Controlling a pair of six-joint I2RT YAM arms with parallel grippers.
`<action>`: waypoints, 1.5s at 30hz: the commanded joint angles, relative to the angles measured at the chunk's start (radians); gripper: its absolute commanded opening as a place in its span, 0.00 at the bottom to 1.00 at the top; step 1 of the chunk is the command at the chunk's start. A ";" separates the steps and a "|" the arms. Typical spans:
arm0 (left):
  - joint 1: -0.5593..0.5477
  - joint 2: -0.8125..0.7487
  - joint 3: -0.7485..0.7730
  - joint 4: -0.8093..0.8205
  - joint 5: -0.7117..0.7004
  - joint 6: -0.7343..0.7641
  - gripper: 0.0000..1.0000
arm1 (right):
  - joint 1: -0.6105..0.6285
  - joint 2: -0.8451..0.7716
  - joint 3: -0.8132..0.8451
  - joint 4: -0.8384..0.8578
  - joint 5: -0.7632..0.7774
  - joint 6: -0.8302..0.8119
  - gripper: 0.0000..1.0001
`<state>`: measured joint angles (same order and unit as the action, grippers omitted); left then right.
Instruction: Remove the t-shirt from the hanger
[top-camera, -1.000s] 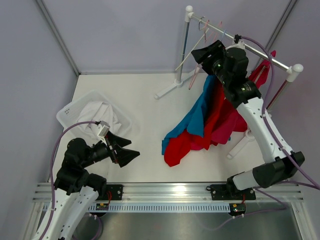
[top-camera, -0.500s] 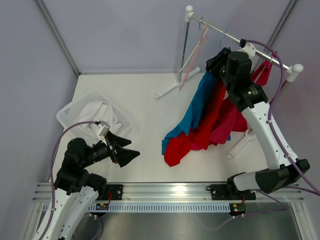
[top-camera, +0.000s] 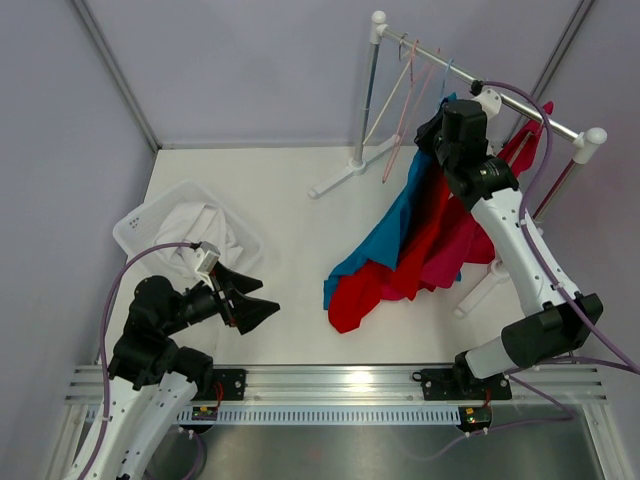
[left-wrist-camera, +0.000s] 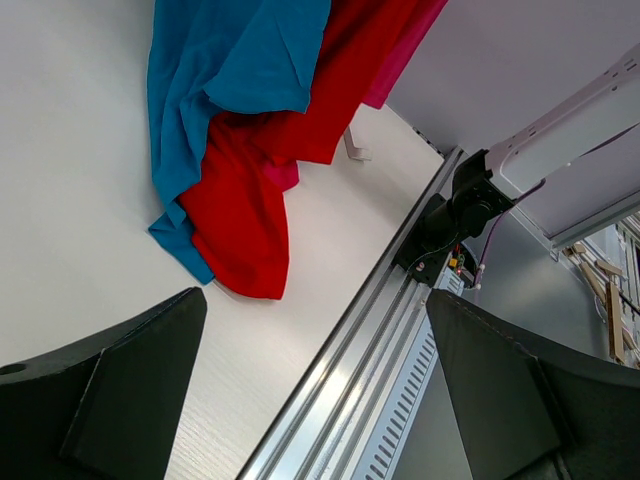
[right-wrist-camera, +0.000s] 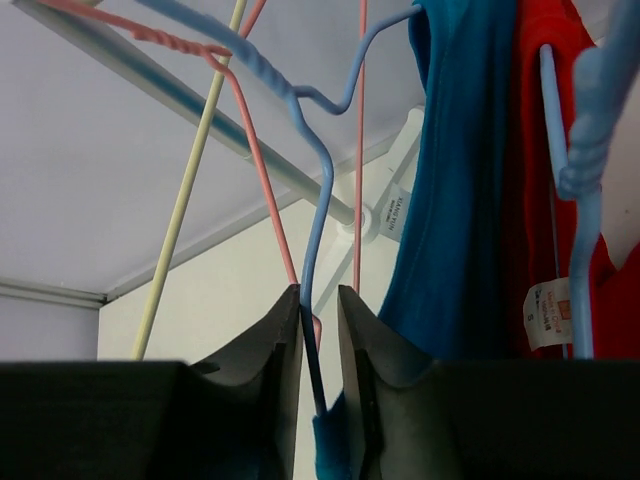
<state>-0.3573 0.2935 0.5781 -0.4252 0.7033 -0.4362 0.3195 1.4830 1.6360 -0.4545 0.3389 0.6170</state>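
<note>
A blue t-shirt (top-camera: 385, 235) hangs on a blue hanger (right-wrist-camera: 318, 190) from the white rack rail (top-camera: 520, 100), its hem trailing on the table. My right gripper (right-wrist-camera: 320, 290) is up at the rail (top-camera: 445, 120), its jaws closed narrowly on the blue hanger's wire just above the shirt's collar (right-wrist-camera: 335, 440). A red t-shirt (top-camera: 400, 270) and a magenta one (top-camera: 460, 250) hang beside the blue shirt. My left gripper (top-camera: 268, 297) is open and empty well above the table at the left, and it points toward the shirts (left-wrist-camera: 240, 90).
A white basket (top-camera: 135, 225) with white clothes (top-camera: 200, 225) sits at the left. Pink (top-camera: 400, 120) and yellow (right-wrist-camera: 190, 190) empty hangers hang at the rail's left end. The rack's feet (top-camera: 335, 182) rest on the table. A metal rail (top-camera: 340, 385) runs along the near edge.
My right gripper swung right along the rail and then back a little to the left. The blue shirt and the empty hangers swayed with it. The left arm has not moved.
</note>
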 joint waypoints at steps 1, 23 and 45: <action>-0.005 -0.011 -0.007 0.022 0.009 0.002 0.99 | -0.013 -0.038 -0.025 0.082 0.002 0.016 0.25; -0.005 0.035 0.032 0.025 -0.014 -0.075 0.99 | -0.013 -0.332 -0.300 0.281 -0.210 0.068 0.00; -0.008 -0.023 0.049 0.132 0.168 -0.332 0.97 | 0.742 -0.388 -0.593 0.560 -0.021 0.126 0.00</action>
<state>-0.3595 0.3138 0.6388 -0.3378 0.8131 -0.6834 1.0168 1.0080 0.9466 -0.0204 0.2565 0.7658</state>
